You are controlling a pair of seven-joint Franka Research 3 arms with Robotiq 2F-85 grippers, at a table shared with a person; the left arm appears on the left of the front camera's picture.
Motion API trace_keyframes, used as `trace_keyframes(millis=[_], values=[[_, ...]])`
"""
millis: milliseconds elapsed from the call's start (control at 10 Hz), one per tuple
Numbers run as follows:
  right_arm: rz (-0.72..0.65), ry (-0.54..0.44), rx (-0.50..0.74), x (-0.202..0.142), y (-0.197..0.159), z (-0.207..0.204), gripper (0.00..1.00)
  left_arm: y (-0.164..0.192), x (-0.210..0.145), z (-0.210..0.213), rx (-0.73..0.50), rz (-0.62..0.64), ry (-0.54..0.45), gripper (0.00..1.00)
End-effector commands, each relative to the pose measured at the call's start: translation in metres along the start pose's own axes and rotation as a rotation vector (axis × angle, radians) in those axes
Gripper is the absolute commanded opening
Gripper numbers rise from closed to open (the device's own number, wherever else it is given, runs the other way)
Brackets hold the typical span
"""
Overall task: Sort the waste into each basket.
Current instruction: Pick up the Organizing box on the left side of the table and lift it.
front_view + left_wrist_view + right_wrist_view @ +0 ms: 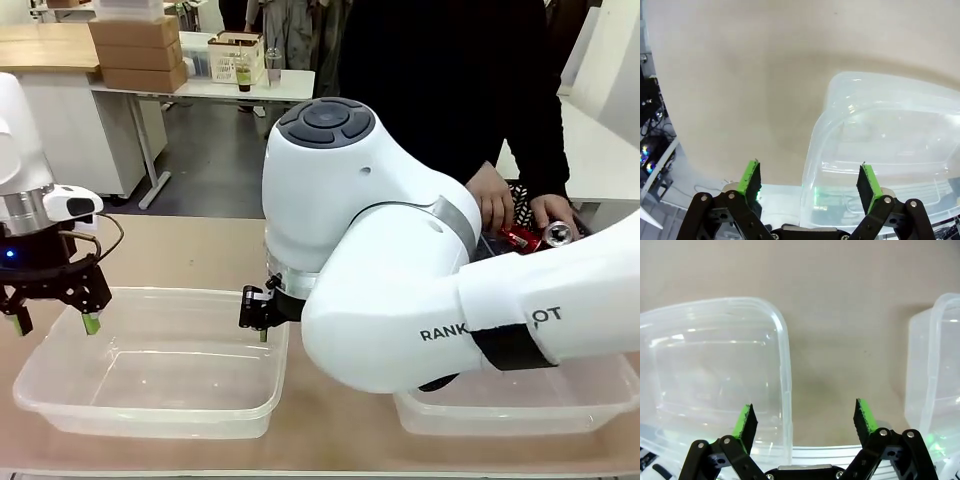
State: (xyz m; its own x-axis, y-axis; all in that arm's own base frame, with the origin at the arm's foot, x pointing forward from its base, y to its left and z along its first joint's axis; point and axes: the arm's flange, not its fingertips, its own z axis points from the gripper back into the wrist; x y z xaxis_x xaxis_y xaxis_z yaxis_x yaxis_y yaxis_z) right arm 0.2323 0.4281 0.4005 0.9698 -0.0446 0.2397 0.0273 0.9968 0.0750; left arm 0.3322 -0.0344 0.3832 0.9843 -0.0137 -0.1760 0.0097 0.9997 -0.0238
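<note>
Clear plastic everywhere and nothing in it so far. The clear rectangular plastic tub point(150, 412) on the robot's left looks empty, and so does what shows of the second clear plastic tub point(520, 415) under the right arm. Both sit on the tan surface point(180, 255). The robot's left hand point(52, 322) hangs wide open over the first tub's left end, gripping nothing. The right hand point(805, 417) is spread open too, straddling that tub's right rim. The waste is at the far right: a crushed shiny red metal can point(518, 238) and a silver-topped can point(557, 235), both under the person's hands point(492, 200). I'd wait for those fingers to clear, then pinch the red can across its dented body, not the slick top.
</note>
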Motion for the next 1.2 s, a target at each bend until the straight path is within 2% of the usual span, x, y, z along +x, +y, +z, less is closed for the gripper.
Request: trace_keyframes(millis=[0, 300, 400, 500, 600, 700, 800, 900, 1000, 1100], values=[[-0.027, 0.059, -0.006, 0.002, 0.0, -0.012, 1.0, 0.004, 0.002, -0.016, -0.028, -0.031, 0.052, 1.0], [-0.057, 0.153, 0.007, 0.011, 0.017, -0.039, 1.0, 0.007, -0.005, -0.024, -0.046, -0.081, 0.044, 1.0], [-0.064, 0.146, -0.009, 0.012, 0.019, -0.04, 1.0, 0.006, -0.008, -0.027, -0.036, -0.102, 0.046, 1.0], [-0.046, 0.133, -0.014, 0.01, 0.021, -0.039, 0.63, 0.008, -0.009, -0.028, -0.034, -0.127, 0.052, 1.0], [-0.058, 0.146, -0.003, 0.01, 0.021, -0.041, 0.43, 0.01, -0.009, -0.028, -0.032, -0.174, 0.042, 0.82], [-0.071, 0.145, -0.009, 0.007, 0.021, -0.04, 0.05, 0.01, -0.01, -0.027, -0.035, -0.189, 0.04, 0.42], [-0.076, 0.144, -0.017, 0.004, 0.021, -0.039, 0.0, 0.011, -0.01, -0.027, -0.037, -0.196, 0.032, 0.24], [-0.081, 0.14, -0.02, -0.001, 0.021, -0.04, 0.0, 0.009, -0.009, -0.027, -0.039, -0.199, 0.034, 0.0], [-0.084, 0.149, -0.018, -0.003, 0.02, -0.041, 0.0, 0.009, -0.01, -0.027, -0.034, -0.209, 0.031, 0.0], [-0.103, 0.136, -0.039, -0.005, 0.019, -0.041, 0.05, 0.01, -0.01, -0.027, -0.024, -0.21, 0.031, 0.0]])
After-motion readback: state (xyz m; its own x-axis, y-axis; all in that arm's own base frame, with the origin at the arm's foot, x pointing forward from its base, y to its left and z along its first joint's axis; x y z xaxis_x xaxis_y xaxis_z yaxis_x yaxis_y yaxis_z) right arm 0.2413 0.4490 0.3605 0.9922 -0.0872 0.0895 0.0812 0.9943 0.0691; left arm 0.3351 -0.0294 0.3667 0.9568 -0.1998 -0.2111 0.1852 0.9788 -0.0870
